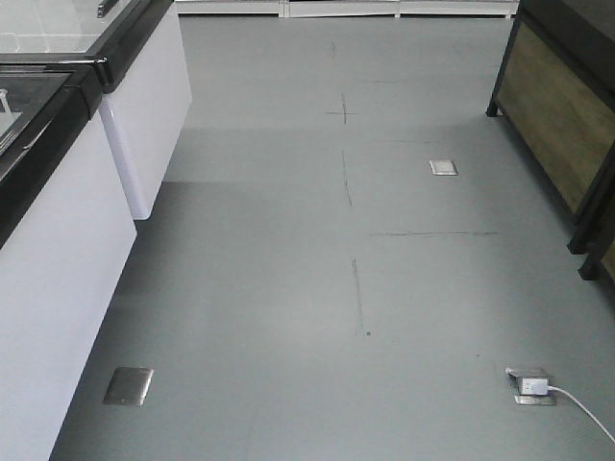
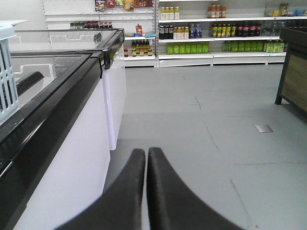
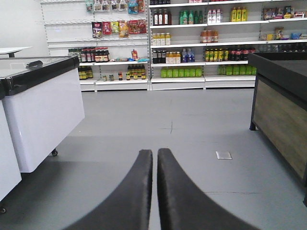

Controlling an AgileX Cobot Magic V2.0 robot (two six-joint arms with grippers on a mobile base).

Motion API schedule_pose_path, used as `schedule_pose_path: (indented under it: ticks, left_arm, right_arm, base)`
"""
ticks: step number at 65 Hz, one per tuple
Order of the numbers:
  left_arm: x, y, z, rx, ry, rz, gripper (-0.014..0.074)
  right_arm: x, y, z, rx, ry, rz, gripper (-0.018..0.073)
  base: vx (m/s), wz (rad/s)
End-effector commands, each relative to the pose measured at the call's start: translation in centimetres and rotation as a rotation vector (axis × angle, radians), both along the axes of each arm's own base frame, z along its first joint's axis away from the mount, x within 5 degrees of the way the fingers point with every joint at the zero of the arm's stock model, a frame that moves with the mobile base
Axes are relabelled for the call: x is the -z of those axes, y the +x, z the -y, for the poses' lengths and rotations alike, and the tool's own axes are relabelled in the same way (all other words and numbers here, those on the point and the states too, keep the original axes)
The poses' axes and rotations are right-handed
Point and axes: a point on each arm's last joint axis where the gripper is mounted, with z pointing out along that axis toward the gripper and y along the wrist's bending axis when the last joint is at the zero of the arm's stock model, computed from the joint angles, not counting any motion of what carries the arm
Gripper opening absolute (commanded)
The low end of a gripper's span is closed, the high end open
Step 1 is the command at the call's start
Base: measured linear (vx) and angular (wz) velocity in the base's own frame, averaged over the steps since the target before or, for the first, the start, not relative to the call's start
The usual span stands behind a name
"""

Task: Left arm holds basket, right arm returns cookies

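Note:
My left gripper [image 2: 146, 152] points out over the grey shop floor, shut with nothing between its black fingers. A slotted light blue basket [image 2: 6, 72] shows at the far left edge of the left wrist view, standing on the chest freezer [image 2: 53, 110], well left of the gripper. My right gripper [image 3: 155, 153] is also shut on nothing, aimed down the aisle toward the shelves. The cookies are out of view. Neither gripper shows in the front view.
White chest freezers with black rims [image 1: 58, 192] line the left side. A dark wood-panelled counter [image 1: 562, 125] stands at right. Stocked drink shelves [image 3: 201, 48] fill the far wall. Floor socket plates [image 1: 530, 385] and a white cable [image 1: 586, 413] lie on the floor.

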Motion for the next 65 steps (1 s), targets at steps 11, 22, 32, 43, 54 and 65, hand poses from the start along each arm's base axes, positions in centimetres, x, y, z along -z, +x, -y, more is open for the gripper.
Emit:
schedule_pose_path:
  ticks: [11,22,32,43,54,65]
  left_arm:
    - [-1.97,-0.24,0.01,0.000,0.003,0.125,-0.0006]
    - [-1.97,-0.24,0.01,0.000,0.003,0.125,-0.0006]
    - [-1.98,-0.25,0.01,0.001,0.047,0.124,-0.0006]
    - [-1.97,-0.24,0.01,0.002,0.074,0.123,-0.0006]
    - [-1.97,-0.24,0.01,0.002,0.073,0.123,-0.0006]
    - [-1.97,-0.24,0.01,0.002,0.073,0.123,-0.0006]
  right_arm:
    - [-0.17,-0.05,-0.02,-0.002,-0.005,0.072,-0.0011]
    - [-0.17,-0.05,-0.02,-0.002,-0.005,0.072,-0.0011]
    - [-0.17,-0.05,-0.02,-0.002,-0.005,0.072,-0.0011]
    - [-0.17,-0.05,-0.02,-0.002,-0.005,0.072,-0.0011]
    - [-0.17,-0.05,-0.02,-0.002,-0.005,0.072,-0.0011]
    - [-0.17,-0.05,-0.02,-0.002,-0.005,0.072,-0.0011]
  base:
    - [0.00,0.00]
    - [0.00,0.00]
    - [0.00,0.00]
    - [0.00,0.00]
    - [0.00,0.00]
    - [0.00,0.00]
